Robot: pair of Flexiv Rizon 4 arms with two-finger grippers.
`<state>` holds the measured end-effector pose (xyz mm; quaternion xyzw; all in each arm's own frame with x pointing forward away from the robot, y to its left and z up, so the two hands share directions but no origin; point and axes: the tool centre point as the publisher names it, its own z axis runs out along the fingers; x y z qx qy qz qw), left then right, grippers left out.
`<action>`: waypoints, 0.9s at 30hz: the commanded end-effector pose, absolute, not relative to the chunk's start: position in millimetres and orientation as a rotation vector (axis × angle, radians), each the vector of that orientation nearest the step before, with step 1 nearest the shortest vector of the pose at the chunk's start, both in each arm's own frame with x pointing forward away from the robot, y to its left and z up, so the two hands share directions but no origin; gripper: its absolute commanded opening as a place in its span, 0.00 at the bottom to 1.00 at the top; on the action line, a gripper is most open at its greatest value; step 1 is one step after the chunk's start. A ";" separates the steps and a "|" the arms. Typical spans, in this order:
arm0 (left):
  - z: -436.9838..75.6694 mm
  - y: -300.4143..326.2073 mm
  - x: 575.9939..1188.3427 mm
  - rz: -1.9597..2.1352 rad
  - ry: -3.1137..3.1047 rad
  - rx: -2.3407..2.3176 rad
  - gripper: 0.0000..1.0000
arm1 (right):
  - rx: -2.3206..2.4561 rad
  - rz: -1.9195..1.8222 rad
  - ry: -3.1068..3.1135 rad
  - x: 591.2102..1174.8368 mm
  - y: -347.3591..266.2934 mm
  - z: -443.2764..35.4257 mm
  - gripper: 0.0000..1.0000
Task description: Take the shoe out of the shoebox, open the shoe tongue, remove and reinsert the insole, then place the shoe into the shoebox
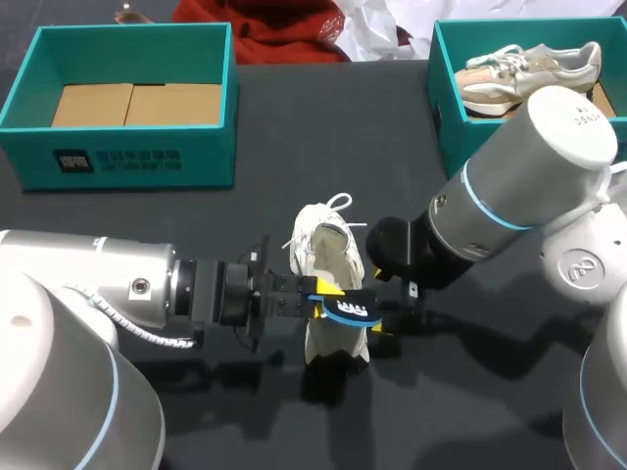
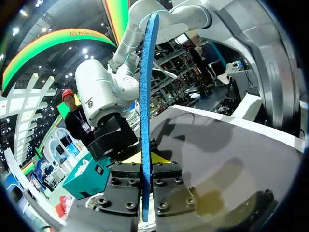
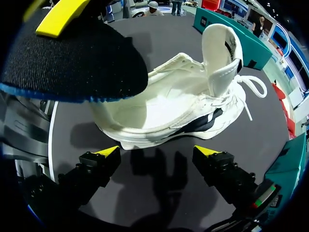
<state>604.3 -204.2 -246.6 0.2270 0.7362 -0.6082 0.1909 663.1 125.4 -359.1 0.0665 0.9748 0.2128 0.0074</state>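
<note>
**Insole [image 1: 351,309] held above white sneaker [image 1: 328,250]; reinsertion pending.**
Left gripper [image 1: 319,299]: jaws clamped on insole. Right gripper [image 3: 157,151]: jaws apart, beside the ungripped sneaker on bench [image 1: 294,127]. Risk: the insole snags the collar and the sneaker tips or slides.

I am stretching my left arm in level, my left tool [image 1: 319,299] clamping the insole [image 1: 351,310] between both fingers. My right arm is angling down, my right tool [image 3: 157,152] hanging with fingers spread wide.

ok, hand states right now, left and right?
Left hand: closed on the insole.
Right hand: open, holding nothing; the shoe lies just ahead of it.
</note>
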 end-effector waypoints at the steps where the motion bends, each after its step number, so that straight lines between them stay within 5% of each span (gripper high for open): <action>1: -250.2 -209.3 608.9 -1.722 2.054 0.652 0.00 | 0.212 0.658 3.049 662.8 127.7 -361.4 1.00; 27: -264.8 -213.3 615.2 -1.738 2.049 0.671 0.00 | 0.183 0.660 3.056 654.7 130.7 -363.0 1.00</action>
